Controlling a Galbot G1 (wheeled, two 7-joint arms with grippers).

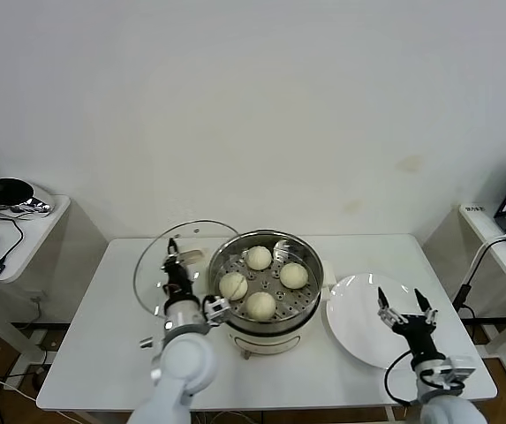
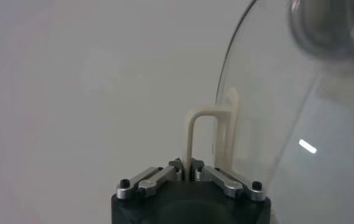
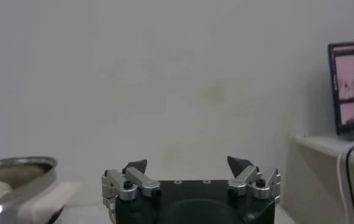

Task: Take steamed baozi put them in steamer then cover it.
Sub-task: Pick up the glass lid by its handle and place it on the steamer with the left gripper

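Left tool (image 2: 189,173) pinched tight on cover (image 1: 160,265) handle, my lid upright beside steamer (image 1: 266,281) for capping; four steamed baozi (image 1: 260,305) loaded. Right tool (image 1: 406,311) spread wide, unloaded, parked over plate (image 1: 358,309).

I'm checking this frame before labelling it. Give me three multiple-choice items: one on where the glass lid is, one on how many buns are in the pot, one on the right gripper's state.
1. Where is the cover?
A. on the steamer
B. held on edge beside the steamer
C. on the plate

2. How many steamed baozi sit in the steamer?
A. two
B. three
C. four

3. The right gripper is:
A. open, empty
B. shut on a bun
C. shut on the cover

Key: 1 B, the left gripper clamps its handle. 2 C, four on the tray. 3 A, it hangs spread over the plate.
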